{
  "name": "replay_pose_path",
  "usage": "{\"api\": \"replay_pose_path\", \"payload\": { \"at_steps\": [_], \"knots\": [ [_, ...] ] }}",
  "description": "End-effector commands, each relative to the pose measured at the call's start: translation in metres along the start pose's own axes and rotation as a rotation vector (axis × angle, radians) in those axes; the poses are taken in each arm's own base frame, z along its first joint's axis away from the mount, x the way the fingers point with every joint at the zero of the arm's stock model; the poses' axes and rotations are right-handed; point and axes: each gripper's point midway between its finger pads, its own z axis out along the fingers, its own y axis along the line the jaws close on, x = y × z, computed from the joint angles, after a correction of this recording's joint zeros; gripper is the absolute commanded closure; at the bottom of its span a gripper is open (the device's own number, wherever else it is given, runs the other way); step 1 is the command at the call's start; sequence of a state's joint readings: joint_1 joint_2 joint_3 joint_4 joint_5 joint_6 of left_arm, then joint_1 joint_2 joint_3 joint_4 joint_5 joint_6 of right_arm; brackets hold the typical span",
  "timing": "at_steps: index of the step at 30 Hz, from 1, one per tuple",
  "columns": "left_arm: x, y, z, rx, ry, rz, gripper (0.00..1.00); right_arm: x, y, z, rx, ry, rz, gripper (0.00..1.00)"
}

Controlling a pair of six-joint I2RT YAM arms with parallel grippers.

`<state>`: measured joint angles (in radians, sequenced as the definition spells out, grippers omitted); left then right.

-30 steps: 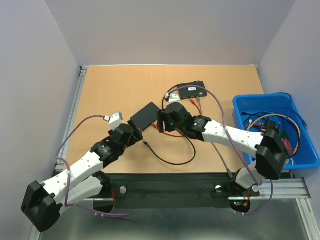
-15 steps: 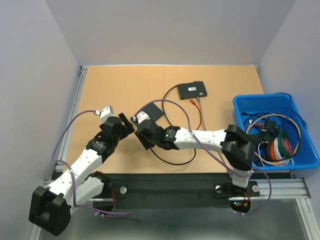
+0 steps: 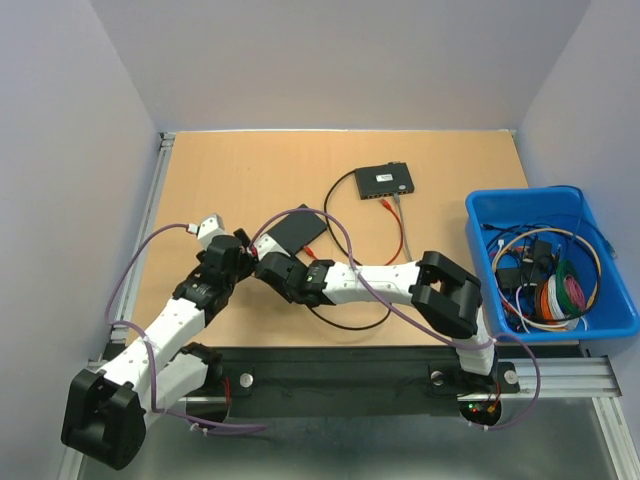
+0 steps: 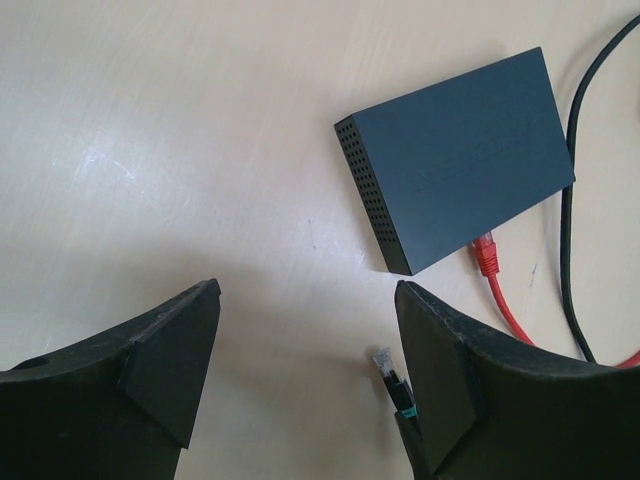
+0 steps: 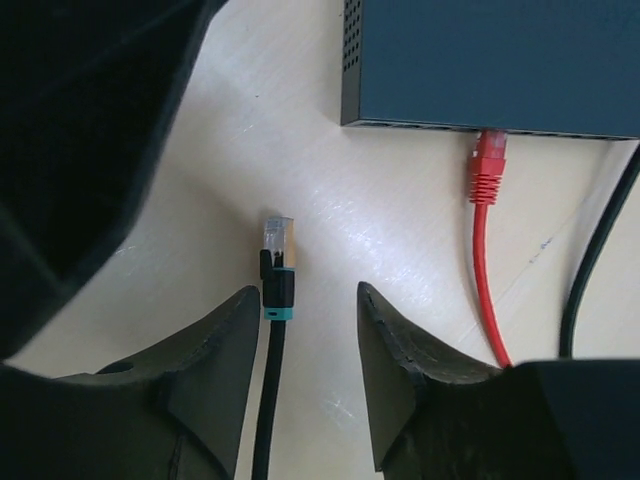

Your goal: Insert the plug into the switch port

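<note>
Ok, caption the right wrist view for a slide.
Open right end effector straddles the loose black plug, short of the switch already holding a red cable.

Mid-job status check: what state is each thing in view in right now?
Black plug: unplugged, lying flat.
Red plug: seated in the near switch.
Left gripper: open, empty.
Right gripper: open, fingers either side of the black plug.
Blue bin: holding coiled cables.

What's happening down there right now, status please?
Left gripper open, empty. Right gripper open, astride the black plug. Plug on table, short of the switch. Red cable already plugged into it.
</note>
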<state>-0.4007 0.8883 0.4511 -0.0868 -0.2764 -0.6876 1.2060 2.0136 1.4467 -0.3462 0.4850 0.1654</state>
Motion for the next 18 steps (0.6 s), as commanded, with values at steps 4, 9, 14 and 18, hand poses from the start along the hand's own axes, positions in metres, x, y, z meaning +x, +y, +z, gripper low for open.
{"api": "replay_pose_path", "payload": {
  "at_steps": [4, 9, 14, 18],
  "knots": [
    [-0.014, -0.008, -0.001, 0.036, -0.058, -0.014, 0.18, -0.003, 0.006, 0.000, 0.053, 0.003, -0.106, 0.51],
    [-0.037, 0.008, -0.005, -0.020, -0.130, -0.087, 0.16, 0.000, 0.010, -0.002, 0.045, 0.006, -0.096, 0.52],
    [-0.041, 0.021, 0.001, -0.042, -0.138, -0.129, 0.15, -0.012, 0.007, -0.017, 0.045, -0.033, -0.024, 0.52],
    [-0.040, 0.026, 0.009, -0.029, -0.137, -0.148, 0.15, -0.020, 0.009, -0.024, 0.013, -0.047, -0.014, 0.52]
  ]
}}
